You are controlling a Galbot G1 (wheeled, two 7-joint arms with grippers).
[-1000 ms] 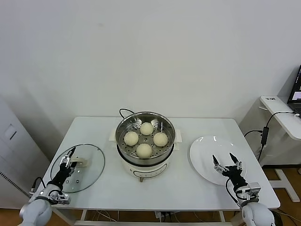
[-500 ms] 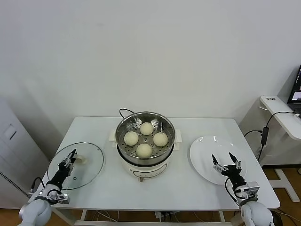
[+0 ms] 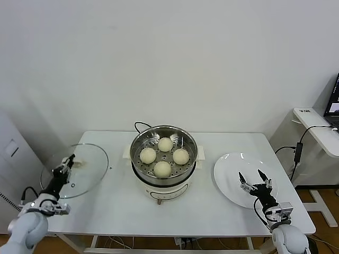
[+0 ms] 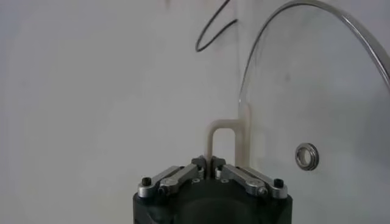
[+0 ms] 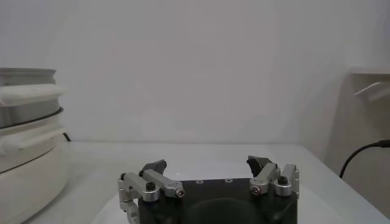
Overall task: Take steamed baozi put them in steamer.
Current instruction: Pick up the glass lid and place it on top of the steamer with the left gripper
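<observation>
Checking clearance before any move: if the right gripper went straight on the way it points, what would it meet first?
Probably nothing close: the open right gripper hangs over the plate and points toward the table's far edge and bare wall. The steamer sits off to one side, though depth is unclear.

I see my left end effector (image 3: 68,160) has gone from spread wide to clamped on the cream-coloured loop handle (image 4: 223,141) of the round clear glass lid (image 3: 77,169). A second ago that lid lay flat on the white desk (image 3: 122,206) near its left front corner; now it is tilted up and carried farther left and back, hanging partly past the desk's left edge. My left arm has swung outward with it.
</observation>
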